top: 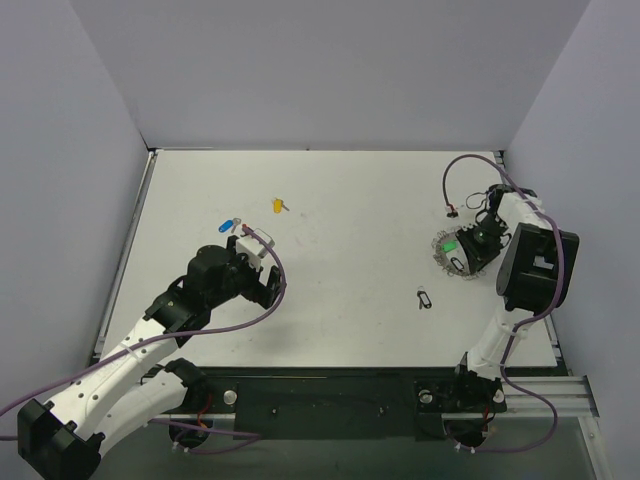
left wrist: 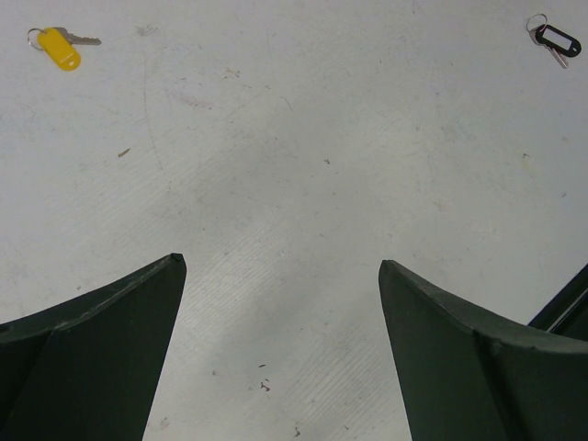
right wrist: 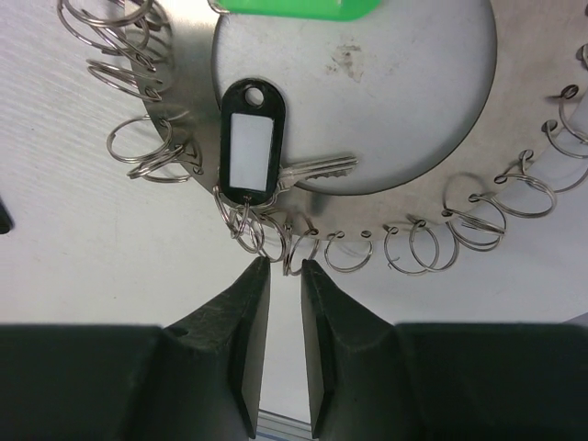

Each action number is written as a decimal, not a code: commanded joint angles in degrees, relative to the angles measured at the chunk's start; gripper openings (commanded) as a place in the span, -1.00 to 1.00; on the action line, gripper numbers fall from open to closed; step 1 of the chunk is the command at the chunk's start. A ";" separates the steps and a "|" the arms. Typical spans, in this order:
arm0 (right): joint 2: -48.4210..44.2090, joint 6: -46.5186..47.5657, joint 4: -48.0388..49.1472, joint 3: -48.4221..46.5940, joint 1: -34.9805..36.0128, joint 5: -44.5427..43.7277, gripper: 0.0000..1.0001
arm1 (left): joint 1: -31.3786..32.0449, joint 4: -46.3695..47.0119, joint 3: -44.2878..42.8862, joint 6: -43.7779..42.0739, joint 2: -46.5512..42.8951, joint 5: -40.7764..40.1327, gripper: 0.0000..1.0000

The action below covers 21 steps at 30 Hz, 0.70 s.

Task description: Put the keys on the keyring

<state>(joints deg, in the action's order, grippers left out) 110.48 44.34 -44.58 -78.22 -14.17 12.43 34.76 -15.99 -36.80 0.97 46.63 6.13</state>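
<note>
My right fingers (right wrist: 248,312) stand nearly together, a thin slit between them, right at the rim rings (right wrist: 349,250) of the keyring disc (right wrist: 432,110) (whether a ring is pinched, I cannot tell). A black-tagged key (right wrist: 253,138) lies on the disc, long axis pointing away from them. My left fingers (left wrist: 101,340) gape wide over bare surface (left wrist: 303,156). The yellow key (left wrist: 60,46) lies ahead-left, and the blue key (top: 228,224) is nearest that arm.

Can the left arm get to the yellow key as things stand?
Probably yes. The left gripper is open and empty, and the yellow key lies flat on bare table ahead of it, off to one side, with nothing between them.
</note>
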 commanded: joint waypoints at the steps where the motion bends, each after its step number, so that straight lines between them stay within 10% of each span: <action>1: 1.41 -1.01 -3.06 -0.18 0.46 -0.56 -0.68 | -0.40 1.05 -1.96 -0.53 -0.14 0.73 0.94; 21: 0.71 -2.15 -2.01 0.17 0.99 -1.97 -0.84 | -0.40 0.96 -1.96 -0.53 -0.14 0.99 0.94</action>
<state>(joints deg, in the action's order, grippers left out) 112.62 43.00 -44.51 -78.22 -13.54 11.22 34.72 -15.99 -36.80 0.97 46.63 6.31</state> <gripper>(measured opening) 0.058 0.970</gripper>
